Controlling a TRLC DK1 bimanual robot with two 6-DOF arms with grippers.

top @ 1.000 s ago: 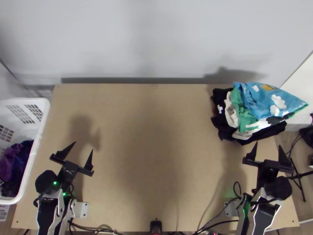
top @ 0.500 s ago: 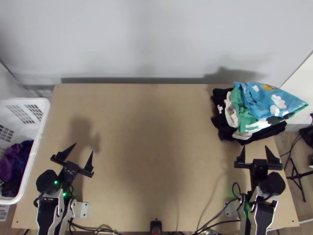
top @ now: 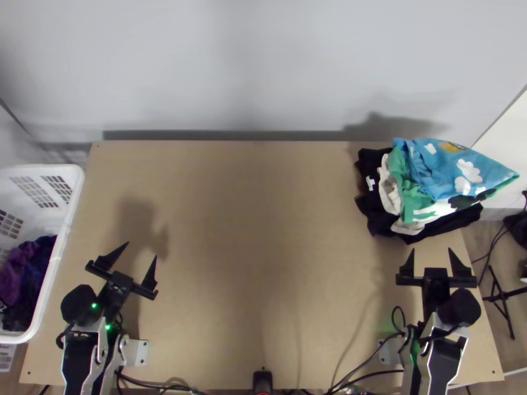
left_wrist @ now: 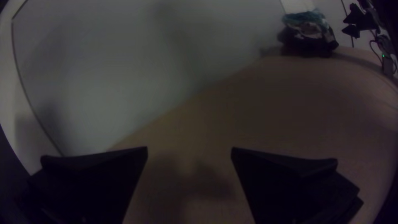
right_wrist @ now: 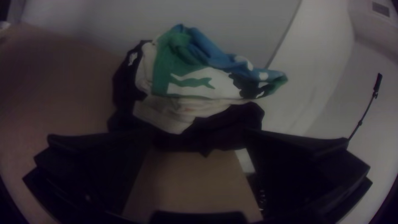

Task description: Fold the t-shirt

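In the top view my left gripper (top: pixel 141 250) stands open over the table's near left part, holding nothing; its two fingers frame bare wood in the left wrist view, where the gripper (left_wrist: pixel 189 150) is spread wide. My right gripper (top: pixel 431 250), also open and empty, is just on the near side of a clothes pile. That pile of stacked, loosely folded garments (top: pixel 448 171) lies at the far right, blue and green cloth on top, white and black below. The right wrist view has the garments (right_wrist: pixel 195 83) beyond the open gripper (right_wrist: pixel 199 135). Which piece is the t-shirt, I cannot tell.
A white laundry basket (top: pixel 77 197) with purple and dark cloth (top: pixel 26 270) inside stands at the left edge. Bare wood of the table (top: pixel 257 250) stretches between the arms. Cables (top: pixel 356 375) run along the near edge, beside a small black device (top: pixel 262 380).
The right gripper has come down a little, and turned to point more straight ahead. The left arm has barely moved; the pile lies as before.
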